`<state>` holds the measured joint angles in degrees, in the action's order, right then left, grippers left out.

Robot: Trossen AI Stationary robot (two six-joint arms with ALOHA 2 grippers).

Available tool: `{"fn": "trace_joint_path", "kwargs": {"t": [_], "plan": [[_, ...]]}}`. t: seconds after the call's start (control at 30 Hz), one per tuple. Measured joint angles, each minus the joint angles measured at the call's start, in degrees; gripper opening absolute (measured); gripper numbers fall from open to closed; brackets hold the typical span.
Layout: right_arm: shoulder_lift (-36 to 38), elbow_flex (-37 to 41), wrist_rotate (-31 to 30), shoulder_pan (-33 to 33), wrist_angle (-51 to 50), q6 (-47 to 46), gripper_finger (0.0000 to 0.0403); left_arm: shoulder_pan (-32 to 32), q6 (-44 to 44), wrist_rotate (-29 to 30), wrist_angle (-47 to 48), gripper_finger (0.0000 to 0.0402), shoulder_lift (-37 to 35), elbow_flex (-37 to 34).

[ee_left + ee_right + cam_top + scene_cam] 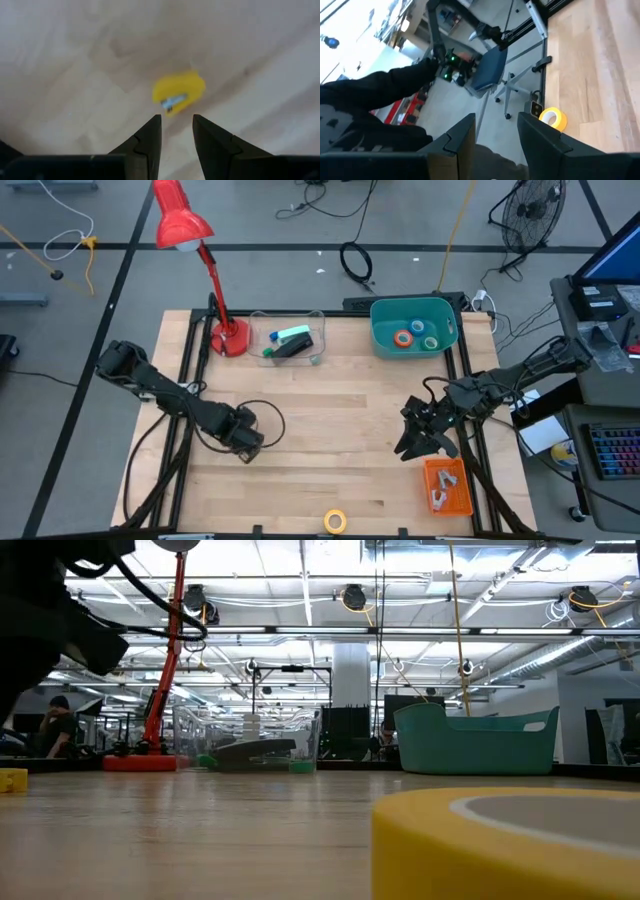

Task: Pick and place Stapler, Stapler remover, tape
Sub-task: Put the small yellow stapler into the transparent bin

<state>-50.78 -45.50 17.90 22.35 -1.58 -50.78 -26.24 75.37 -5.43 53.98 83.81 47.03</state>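
Note:
A small yellow stapler remover [178, 92] with metal jaws lies on the wooden table just ahead of my left gripper [176, 122], which is open and empty above it. It also shows in the low view [12, 780]. In the high view my left gripper [245, 444] hides it. My right gripper [424, 446] hovers open and empty beside the orange tray [462, 498]. A yellow tape roll [335, 521] lies flat at the table's near edge; it also shows in the right wrist view [553, 119]. A dark and green stapler [291, 341] lies in a clear box [318, 320].
A teal bin [388, 340] at the far right holds orange, green and blue tape rolls. The orange tray holds pale stapler removers [441, 488]. A red desk lamp [229, 338] stands at the far left beside the clear box. Bare wood lies between the two arms.

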Motion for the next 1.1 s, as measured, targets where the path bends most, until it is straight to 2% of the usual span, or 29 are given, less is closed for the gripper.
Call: {"fn": "trace_joint_path", "kwargs": {"t": [0.13, 0.37, 0.5, 0.63, 0.73, 0.8, 0.93, 1.1], "plan": [[0.00, 0.00, -2.86, -0.13, -0.08, -1.25, 0.0139, 2.15, -11.52, -4.56, 0.33, 0.0115, 0.00, 0.00], [0.00, 0.00, -14.82, -0.13, -0.46, -3.41, 0.0139, 4.26, -29.84, -4.72, -3.86, 0.0123, 0.00, 0.00], [0.00, -0.02, -20.79, -0.29, -0.61, -5.38, 0.0139, 4.60, -38.87, -4.53, -1.94, 0.0161, 0.00, 0.04], [0.00, -0.02, -25.73, -0.54, -0.59, -7.04, 0.0139, 3.59, -46.22, 0.50, 1.21, 0.0221, 0.00, 0.04], [0.00, -0.04, -28.91, -0.56, -0.58, -6.92, 0.0139, 2.74, -49.45, 6.03, 1.83, 0.0266, 0.02, 0.04], [0.00, -0.01, -30.96, -0.56, -0.65, -7.06, 0.0139, 2.50, -50.09, 7.44, 1.25, 0.0292, 0.02, 0.04], [0.00, 0.95, -33.24, -0.59, 0.24, -8.57, 0.0139, 2.29, -51.00, 6.89, -1.94, 0.0324, 0.02, -0.66], [0.00, 3.44, -33.34, -0.59, 0.61, -12.22, 0.0139, 0.50, -49.62, 2.83, -5.09, 0.0325, 0.02, -3.12]]}}
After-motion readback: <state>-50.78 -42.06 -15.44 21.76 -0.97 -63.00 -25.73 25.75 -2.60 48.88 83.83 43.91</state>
